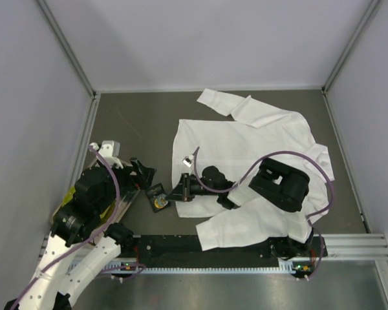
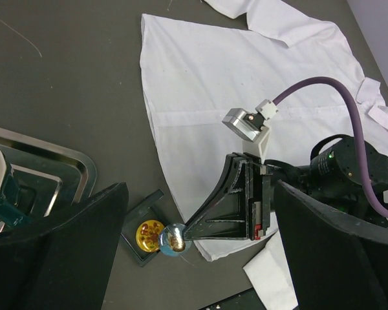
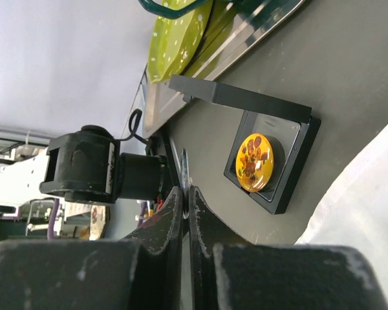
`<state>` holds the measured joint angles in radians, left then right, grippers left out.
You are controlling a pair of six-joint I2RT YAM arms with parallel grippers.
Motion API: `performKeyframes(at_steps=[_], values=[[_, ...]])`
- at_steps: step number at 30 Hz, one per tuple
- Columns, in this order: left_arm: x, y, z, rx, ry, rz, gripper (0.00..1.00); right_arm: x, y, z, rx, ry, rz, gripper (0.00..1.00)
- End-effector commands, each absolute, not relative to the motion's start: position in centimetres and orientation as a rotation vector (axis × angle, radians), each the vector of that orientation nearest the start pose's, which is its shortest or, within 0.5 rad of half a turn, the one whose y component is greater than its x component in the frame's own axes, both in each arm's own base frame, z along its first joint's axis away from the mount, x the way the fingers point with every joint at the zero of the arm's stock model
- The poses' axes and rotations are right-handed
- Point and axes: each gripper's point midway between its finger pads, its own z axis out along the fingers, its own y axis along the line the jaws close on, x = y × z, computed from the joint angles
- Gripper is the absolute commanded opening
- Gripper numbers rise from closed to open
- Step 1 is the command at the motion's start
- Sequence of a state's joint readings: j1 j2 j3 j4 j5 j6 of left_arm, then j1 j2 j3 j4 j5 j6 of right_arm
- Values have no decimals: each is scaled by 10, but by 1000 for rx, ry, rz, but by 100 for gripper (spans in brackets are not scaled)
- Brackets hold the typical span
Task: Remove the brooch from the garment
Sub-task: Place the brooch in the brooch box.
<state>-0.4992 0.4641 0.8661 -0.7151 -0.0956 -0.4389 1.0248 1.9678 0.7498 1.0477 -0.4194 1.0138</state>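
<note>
Brooch (image 2: 174,239), round & shiny, is pinched at the tip of the R gripper (image 3: 185,194), jaws closed on it. It's off the white shirt (image 1: 246,139), just beside a black box (image 3: 296,169) w/ a yellow flowered badge (image 3: 254,161) inside. L gripper (image 2: 200,190) gapes wide, holding nothing, near the box. R arm (image 1: 281,184) lies across the shirt's lower part. Metal tray (image 2: 58,161) sits left of the box.

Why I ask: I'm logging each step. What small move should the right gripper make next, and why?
Probably nudge the right gripper toward the black box, then open. It is shut on a small shiny disc, already clear of the shirt, beside the box with the yellow brooch.
</note>
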Motion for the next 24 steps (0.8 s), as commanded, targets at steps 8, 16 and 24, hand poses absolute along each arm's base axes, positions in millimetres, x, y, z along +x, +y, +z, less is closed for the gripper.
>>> performKeyframes(at_steps=[8, 16, 24], values=[[190, -103, 283, 6, 1862, -554, 99, 157, 486, 94, -505, 2084, 1644, 0], [189, -101, 282, -1, 1863, -546, 99, 158, 492, 86, -541, 2110, 1605, 0], [187, -101, 283, 3, 1860, -553, 99, 156, 498, 81, -562, 2119, 1613, 0]])
